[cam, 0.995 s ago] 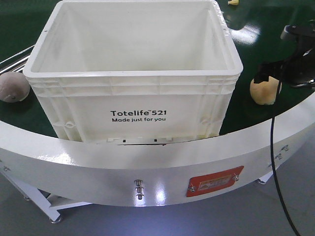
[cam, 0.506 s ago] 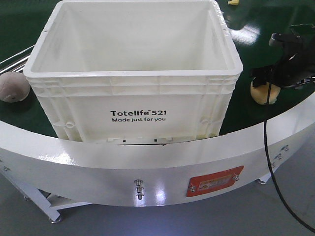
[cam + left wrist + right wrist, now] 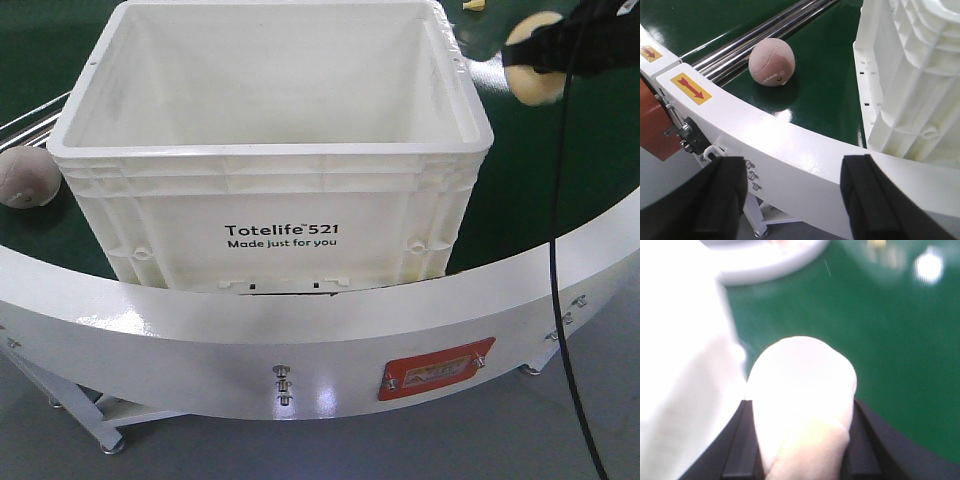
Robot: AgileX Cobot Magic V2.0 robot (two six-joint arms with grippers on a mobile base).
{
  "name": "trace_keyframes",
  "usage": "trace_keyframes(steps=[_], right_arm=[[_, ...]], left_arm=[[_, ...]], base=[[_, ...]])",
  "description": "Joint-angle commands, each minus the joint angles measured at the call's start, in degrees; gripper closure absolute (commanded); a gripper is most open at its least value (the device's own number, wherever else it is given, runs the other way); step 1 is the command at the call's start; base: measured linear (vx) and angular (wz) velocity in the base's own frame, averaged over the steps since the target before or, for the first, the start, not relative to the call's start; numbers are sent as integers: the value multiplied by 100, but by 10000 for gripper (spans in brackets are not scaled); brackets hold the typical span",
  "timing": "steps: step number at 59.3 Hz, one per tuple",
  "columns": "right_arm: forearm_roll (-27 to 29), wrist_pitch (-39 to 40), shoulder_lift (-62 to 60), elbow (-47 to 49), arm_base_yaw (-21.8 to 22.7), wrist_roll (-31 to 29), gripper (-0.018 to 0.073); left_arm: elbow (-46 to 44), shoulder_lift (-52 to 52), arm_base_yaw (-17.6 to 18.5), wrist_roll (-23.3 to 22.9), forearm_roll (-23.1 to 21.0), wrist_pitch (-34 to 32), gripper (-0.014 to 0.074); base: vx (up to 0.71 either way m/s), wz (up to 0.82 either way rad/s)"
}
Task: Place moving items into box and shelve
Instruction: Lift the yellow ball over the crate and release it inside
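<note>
- Box (image 3: 270, 220): white plastic, smooth, semi-matt; ribbed outside.
- Greyish-pink lump (image 3: 772, 63): matt cloth, stitched seams.
- Pale yellow lump (image 3: 535, 88): matt, soft-looking skin.
- Desk top (image 3: 520, 200): green, glossy, with light glare.
- Desk rim (image 3: 300, 330): white-painted metal, glossy.
- Rods (image 3: 735, 49): polished metal.
- Left pincer pads (image 3: 875, 200): black, matt.

we see a dark green belt (image 3: 520, 190) curving through the scene, bounded on the near side by a glossy white curved rim (image 3: 150, 320). an orange-red plate (image 3: 432, 371) is fastened to the rim's face, with a column of three bolts (image 3: 283, 384) to its left. below lies a plain grey floor (image 3: 330, 450), where a white metal frame (image 3: 85, 420) stands. we note bright steel rods (image 3: 755, 37) along the belt, a yellow label with a red arrow (image 3: 691, 88) on the rim, and lamp glare (image 3: 929, 267) on the green.
</note>
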State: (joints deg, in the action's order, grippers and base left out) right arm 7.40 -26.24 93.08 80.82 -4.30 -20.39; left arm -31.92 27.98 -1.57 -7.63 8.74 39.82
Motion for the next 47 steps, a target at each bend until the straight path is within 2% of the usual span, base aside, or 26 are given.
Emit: trace_keyframes(steps=[1, 15, 22, 28, 32, 43, 47], right_arm=[[42, 744, -572, 195, -373, -95, 250], [55, 1423, -600, 189, -1710, -95, 250], [55, 1601, -309, 189, -2171, -95, 250], [55, 1631, -74, 189, -2382, -95, 241], [49, 1631, 67, 189, -2455, -95, 202], [106, 1618, 174, 189, -2448, -48, -19], [100, 1611, 138, 189, -2448, -48, -72]], left_arm=[[-164, 67, -7, -47, 49, -442, 78], [-164, 67, -7, -47, 44, -435, 78], [-164, 67, -7, -47, 44, -435, 78], [-164, 67, -7, -47, 44, -418, 78], [-164, 67, -7, -47, 44, -392, 78], [-164, 67, -7, -47, 44, -344, 78], [-164, 67, -7, -47, 44, -344, 78]], base=[[0, 0], [0, 0], [0, 0], [0, 0], [0, 0], [0, 0], [0, 0]])
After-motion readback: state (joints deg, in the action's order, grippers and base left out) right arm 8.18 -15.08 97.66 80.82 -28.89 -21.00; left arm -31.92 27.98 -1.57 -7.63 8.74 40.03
